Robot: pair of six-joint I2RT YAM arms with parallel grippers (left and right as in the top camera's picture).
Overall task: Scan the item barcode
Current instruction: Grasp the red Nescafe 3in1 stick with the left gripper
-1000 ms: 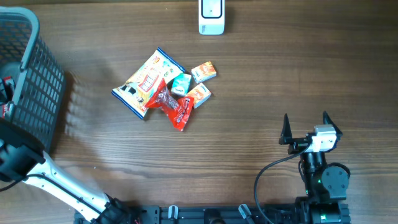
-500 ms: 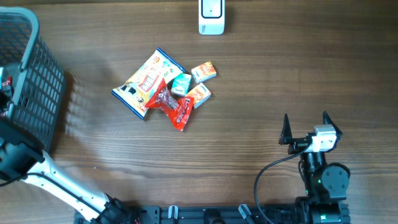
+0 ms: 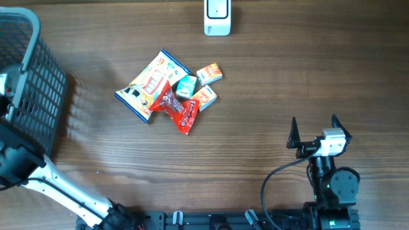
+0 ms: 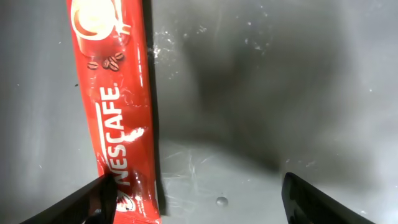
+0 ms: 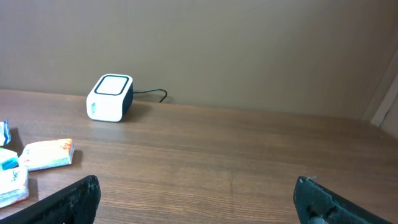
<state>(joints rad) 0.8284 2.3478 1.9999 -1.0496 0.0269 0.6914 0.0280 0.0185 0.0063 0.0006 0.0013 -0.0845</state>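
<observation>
Coffee sachet [image 4: 115,106], red, lies flat on the grey floor of the basket [image 3: 32,83], its lower end just beside one finger of the left gripper [image 4: 196,193]. That gripper's fingers are spread wide and pinch nothing. The right gripper [image 3: 314,131] hangs spread and empty over the table [image 3: 287,76]. The white scanner [image 3: 216,16] stands at the far edge, well apart from the snack packets [image 3: 169,92].

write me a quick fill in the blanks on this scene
1. The red stick in the left wrist view bears the brand name ____.
2. The grey basket stands at the ____ end of the table.
3. The right gripper hangs empty with its jaws ____.
4. The scanner at the far edge is mostly ____ in colour.

Missing words: Nescafe; left; open; white
</observation>
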